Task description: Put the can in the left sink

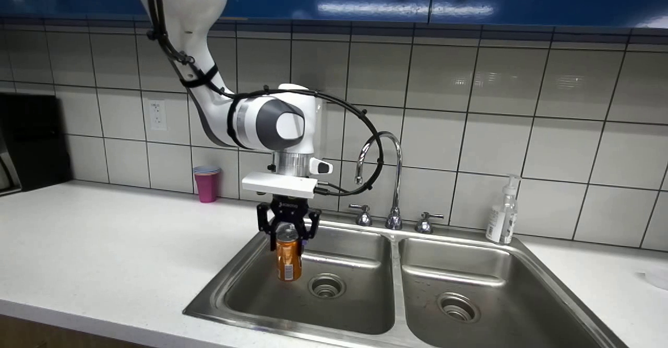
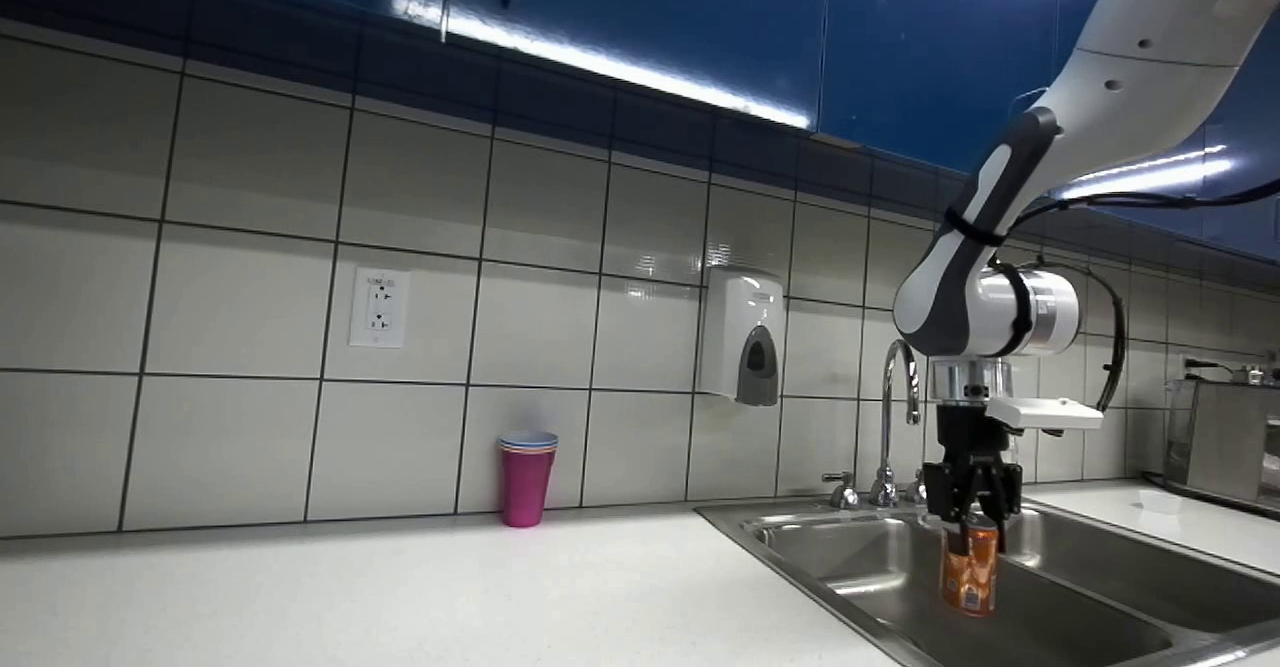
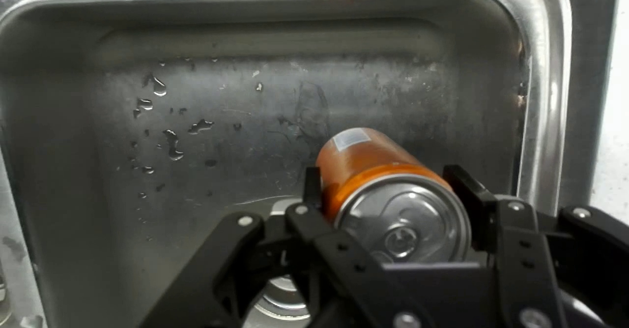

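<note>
The orange can [image 1: 289, 265] with a silvery top is inside the outline of the left sink [image 1: 355, 303], left of its round drain [image 1: 327, 286]. My gripper [image 1: 286, 246] points down from above with its black fingers on either side of the can's upper part. In the wrist view, the gripper [image 3: 382, 172] is closed on the can [image 3: 378, 170], which sits tilted between the fingers. The can [image 2: 968, 584] also leans a little in an exterior view, over the left sink [image 2: 850, 587]. I cannot tell whether its bottom touches the sink floor.
The divider [image 1: 395, 285] and the right basin [image 1: 501, 290] lie beside the left sink. A chrome faucet [image 1: 398, 181] with handles rises behind the basins. A pump bottle [image 1: 502, 215] stands at the back right. A pink-purple cup [image 1: 207, 187] stands on the counter by the wall.
</note>
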### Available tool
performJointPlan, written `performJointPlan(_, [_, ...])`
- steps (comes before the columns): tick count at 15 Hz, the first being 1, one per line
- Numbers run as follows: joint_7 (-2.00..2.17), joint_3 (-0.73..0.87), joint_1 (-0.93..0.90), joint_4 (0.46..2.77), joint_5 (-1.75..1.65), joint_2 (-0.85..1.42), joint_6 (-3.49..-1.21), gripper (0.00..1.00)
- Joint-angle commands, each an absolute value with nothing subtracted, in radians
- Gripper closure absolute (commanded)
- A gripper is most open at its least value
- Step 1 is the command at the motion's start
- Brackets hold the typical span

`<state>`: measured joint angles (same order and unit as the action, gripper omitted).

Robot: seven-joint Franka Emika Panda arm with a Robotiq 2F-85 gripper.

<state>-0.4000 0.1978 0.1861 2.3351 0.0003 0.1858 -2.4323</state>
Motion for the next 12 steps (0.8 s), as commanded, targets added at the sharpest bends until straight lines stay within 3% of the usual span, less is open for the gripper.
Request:
performJointPlan(1, [-0.362,0.192,0.218,2.249,-0.002,0.261,-2.391,0.62])
performJointPlan(12, [-0.316,0.188,0.238,2.126,-0.030,0.444,-2.382,0.62])
